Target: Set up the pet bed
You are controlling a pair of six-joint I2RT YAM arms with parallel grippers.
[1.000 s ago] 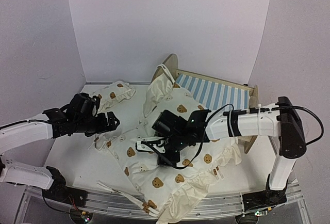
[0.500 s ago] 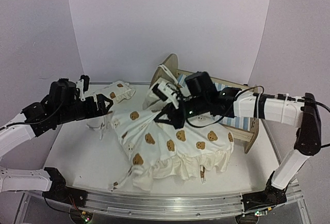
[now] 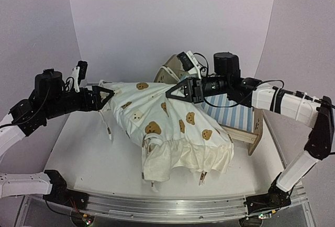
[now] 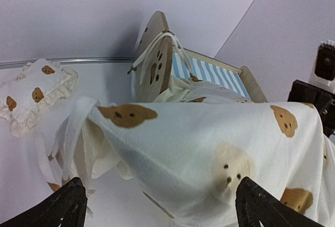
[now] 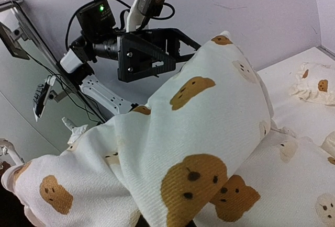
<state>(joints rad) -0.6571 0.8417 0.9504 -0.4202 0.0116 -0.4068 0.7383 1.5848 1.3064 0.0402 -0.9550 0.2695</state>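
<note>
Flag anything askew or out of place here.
The bear-print cushion hangs in mid-air, pinched by the right gripper and with one end just in front of the open left gripper, its ruffle and ties trailing toward the table. It belongs on the pet bed, whose striped base shows mostly bare behind. The small pillow sits apart by the back wall.

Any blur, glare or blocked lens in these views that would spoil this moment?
Top external: evenly lit, sharp, no glare, faint shadow on the table under the raised cushion. Left wrist: slightly soft; the cushion fills the lower half, the pet bed readable behind it. Right wrist: the cushion crowds the lens yet shows its weave; the left arm beyond is crisp.
</note>
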